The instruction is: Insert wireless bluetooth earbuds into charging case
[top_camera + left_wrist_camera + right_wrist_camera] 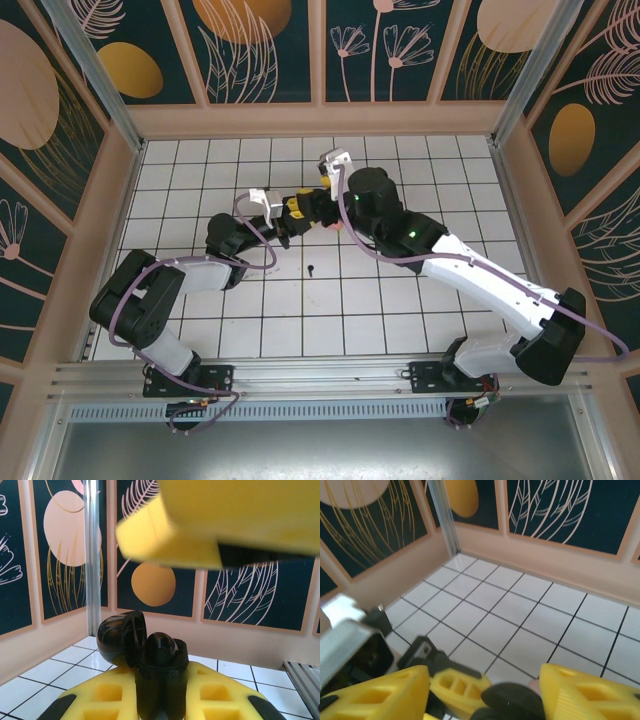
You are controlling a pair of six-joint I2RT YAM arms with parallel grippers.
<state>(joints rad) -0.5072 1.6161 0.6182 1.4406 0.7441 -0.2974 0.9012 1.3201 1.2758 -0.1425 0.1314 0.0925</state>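
The case (162, 660) is clamped, lid open, in the left gripper (160, 697). The right gripper (482, 685) is held just above, jaws apart. A loose bud (311, 269) lies nearer. The case could be knocked askew by contact.

The charging case (150, 655) is glossy black plastic, smooth and reflective. The fingers (107, 695) of the left hand (161, 685) are matt yellow plastic. The table (520, 605) is smooth white tile with a faint sheen; the corner post (92, 555) is brushed metal.
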